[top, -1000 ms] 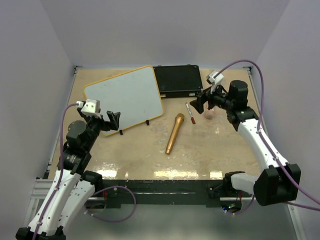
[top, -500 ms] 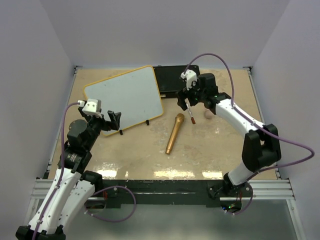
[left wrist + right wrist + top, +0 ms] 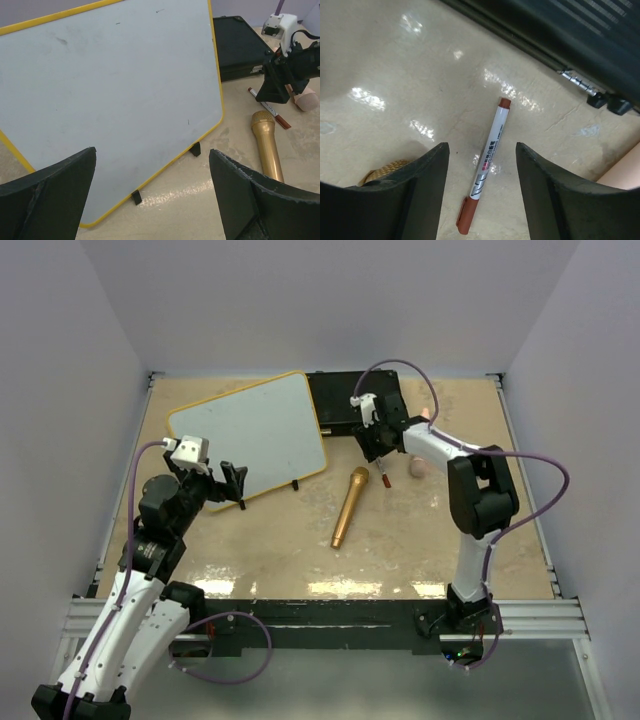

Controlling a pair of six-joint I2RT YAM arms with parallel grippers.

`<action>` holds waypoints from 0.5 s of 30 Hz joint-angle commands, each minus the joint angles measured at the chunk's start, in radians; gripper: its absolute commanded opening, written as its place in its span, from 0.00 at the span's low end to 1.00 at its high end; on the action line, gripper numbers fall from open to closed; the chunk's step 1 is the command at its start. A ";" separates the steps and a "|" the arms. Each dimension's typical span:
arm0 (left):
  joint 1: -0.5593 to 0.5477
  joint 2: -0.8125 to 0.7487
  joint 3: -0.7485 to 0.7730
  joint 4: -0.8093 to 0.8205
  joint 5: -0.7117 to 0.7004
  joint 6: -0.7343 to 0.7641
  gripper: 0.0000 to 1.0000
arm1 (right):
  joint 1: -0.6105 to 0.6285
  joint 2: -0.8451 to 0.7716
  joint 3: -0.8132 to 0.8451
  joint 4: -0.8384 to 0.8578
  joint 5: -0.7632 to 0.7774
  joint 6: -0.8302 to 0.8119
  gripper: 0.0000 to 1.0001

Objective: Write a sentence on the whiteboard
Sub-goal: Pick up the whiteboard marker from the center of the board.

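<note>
Centre open, empty right gripper (image 3: 481,170) over marker (image 3: 492,137) barrel, lower square, close mid-length for a writing grip, with open, empty left gripper (image 3: 152,151) facing blank-looking whiteboard (image 3: 250,430) propped far-left beside black case (image 3: 340,405).

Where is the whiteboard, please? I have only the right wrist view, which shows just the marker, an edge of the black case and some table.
Observer: The whiteboard sits at the far left of the table, just left of the black case.
Operator: Thank you. Is anything written on it?
Observer: Nothing legible. The left wrist view shows its face blank apart from a few faint specks.
Operator: And where is the left gripper?
Observer: The left gripper is open and empty, at the board's near edge.
</note>
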 commanded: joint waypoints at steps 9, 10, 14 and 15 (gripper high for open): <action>-0.005 -0.004 0.001 0.062 0.043 0.019 1.00 | -0.021 0.084 0.060 -0.038 0.037 -0.009 0.46; -0.005 -0.004 0.001 0.060 0.048 0.019 1.00 | -0.024 0.093 0.061 -0.044 0.035 -0.007 0.43; -0.005 -0.004 0.001 0.065 0.063 0.019 1.00 | -0.040 0.113 0.064 -0.054 0.014 -0.007 0.33; -0.005 -0.003 -0.001 0.066 0.077 0.018 1.00 | -0.044 0.115 0.064 -0.058 0.011 -0.005 0.31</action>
